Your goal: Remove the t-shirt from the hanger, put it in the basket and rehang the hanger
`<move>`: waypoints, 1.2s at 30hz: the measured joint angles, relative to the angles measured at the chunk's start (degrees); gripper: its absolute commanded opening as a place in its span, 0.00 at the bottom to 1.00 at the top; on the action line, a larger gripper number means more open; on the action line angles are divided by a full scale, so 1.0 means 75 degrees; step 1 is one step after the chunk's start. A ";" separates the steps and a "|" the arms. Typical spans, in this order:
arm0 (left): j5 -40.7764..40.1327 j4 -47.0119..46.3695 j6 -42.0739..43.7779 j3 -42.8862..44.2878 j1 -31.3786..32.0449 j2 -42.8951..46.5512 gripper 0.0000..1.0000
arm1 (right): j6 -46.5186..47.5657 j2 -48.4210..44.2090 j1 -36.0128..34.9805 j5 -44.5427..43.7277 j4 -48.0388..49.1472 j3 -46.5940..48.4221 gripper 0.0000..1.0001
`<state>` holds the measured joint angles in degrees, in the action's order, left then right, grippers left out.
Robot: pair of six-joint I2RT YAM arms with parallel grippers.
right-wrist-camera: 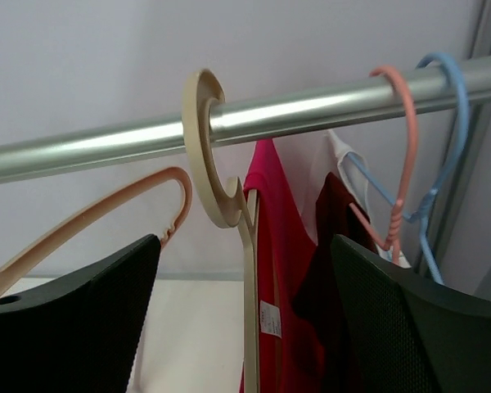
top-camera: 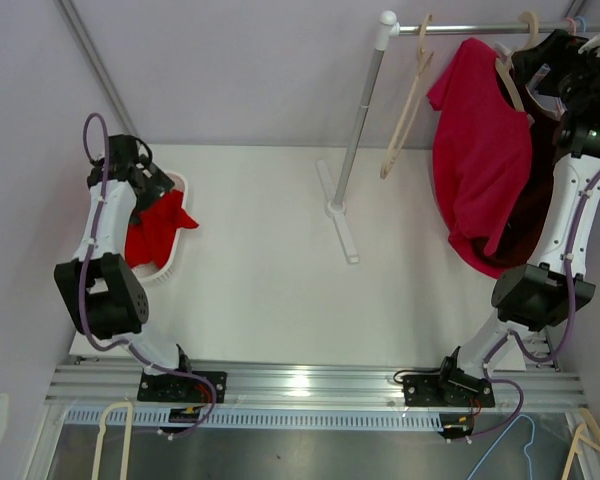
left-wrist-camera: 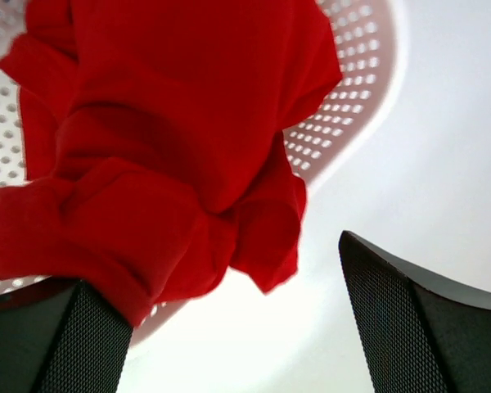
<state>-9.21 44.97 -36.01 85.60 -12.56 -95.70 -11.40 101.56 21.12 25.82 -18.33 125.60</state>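
Right pincer (right-wrist-camera: 245,246) agape, perhaps near hanger (right-wrist-camera: 206,155).

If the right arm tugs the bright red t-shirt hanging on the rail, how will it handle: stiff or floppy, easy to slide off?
Probably floppy: the t-shirt sags in loose folds below its hanger. It looks like thin, light cloth. The hanger only hooks over the rail, so a tug may well swing it or lift it off too.

A white table (top-camera: 270,300) stands between plain pale walls (top-camera: 230,70) under soft, even light, with a metal clothes rack (top-camera: 359,120) upright on its cross foot (top-camera: 346,236) near the far wall and an aluminium rail (top-camera: 310,383) along the table's near edge.
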 measured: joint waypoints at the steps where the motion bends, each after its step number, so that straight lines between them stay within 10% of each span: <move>1: -0.0172 0.0082 0.0035 0.0061 0.0137 0.0187 0.99 | -0.0038 0.0076 0.0000 0.0111 -0.0003 0.0000 0.88; 20: -0.3048 -0.0903 0.1635 0.0597 0.4042 0.4275 0.99 | -0.0283 0.0656 -0.0017 0.0778 0.0775 0.0009 0.49; 26: -0.3523 -0.1309 0.2063 0.0391 0.4584 0.4718 1.00 | -0.0149 0.1128 -0.0283 0.0685 0.0880 0.0219 0.49; 36: -0.3733 -0.1626 0.2495 -0.0032 0.4709 0.4797 1.00 | 0.0370 0.1166 -0.0935 0.0064 0.0930 0.0289 0.23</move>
<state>-37.21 32.77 -17.30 85.36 22.76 -59.72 -8.62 110.30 14.11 26.30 -11.35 127.76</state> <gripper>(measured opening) 0.995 0.245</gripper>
